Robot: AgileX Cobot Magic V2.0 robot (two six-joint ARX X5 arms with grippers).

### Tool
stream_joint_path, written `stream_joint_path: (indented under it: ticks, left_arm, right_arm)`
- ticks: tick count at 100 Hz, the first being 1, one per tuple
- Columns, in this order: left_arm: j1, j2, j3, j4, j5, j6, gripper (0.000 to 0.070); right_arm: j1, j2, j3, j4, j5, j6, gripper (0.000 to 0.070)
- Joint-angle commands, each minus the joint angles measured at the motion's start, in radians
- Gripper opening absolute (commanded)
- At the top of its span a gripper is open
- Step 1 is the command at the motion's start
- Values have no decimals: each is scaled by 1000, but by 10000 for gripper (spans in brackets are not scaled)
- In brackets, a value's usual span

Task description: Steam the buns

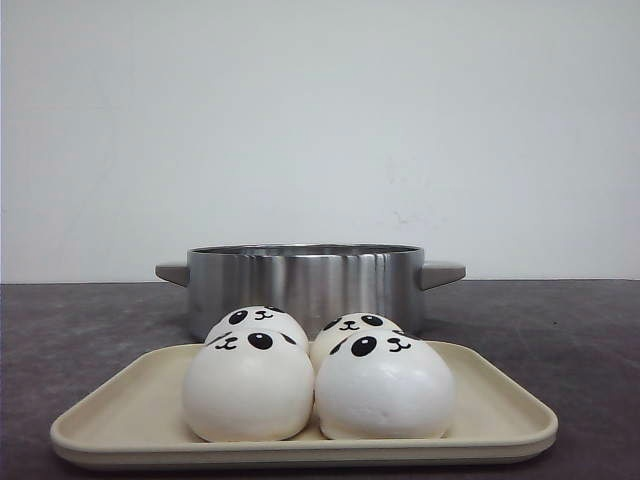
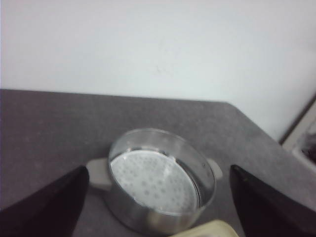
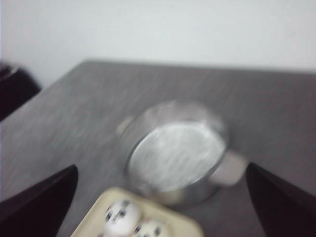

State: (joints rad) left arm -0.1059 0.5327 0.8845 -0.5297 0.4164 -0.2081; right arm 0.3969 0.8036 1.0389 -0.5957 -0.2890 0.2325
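Several white panda-face buns sit close together on a cream tray (image 1: 120,420): front left bun (image 1: 248,388), front right bun (image 1: 384,388), and two behind, one on the left (image 1: 258,321) and one on the right (image 1: 352,325). A steel steamer pot (image 1: 305,285) with grey handles stands behind the tray; its perforated plate (image 2: 153,181) shows in the left wrist view. My left gripper (image 2: 158,197) is open, high up, short of the pot. My right gripper (image 3: 160,197) is open, high up, short of the tray's far end, with two buns (image 3: 121,216) ahead of it and lower. That view is blurred. Neither gripper shows in the front view.
The dark grey table (image 1: 560,330) runs to a white wall. The table's right edge and a pale object (image 2: 303,143) beyond it show in the left wrist view. A dark object (image 3: 15,91) sits off the table's left edge in the right wrist view.
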Motion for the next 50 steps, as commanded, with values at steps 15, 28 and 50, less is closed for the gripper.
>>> stream_joint_path:
  ticks: [15, 28, 50]
  left_arm:
    - [-50, 18, 12, -39, 1, 35, 557]
    - [-79, 17, 12, -47, 2, 34, 557]
    - [-141, 13, 12, -70, 3, 32, 557]
  right_arm:
    - [277, 214, 67, -92, 187, 77, 675]
    - [338, 365, 74, -155, 182, 157, 675]
    - [346, 623, 74, -212, 144, 207, 664]
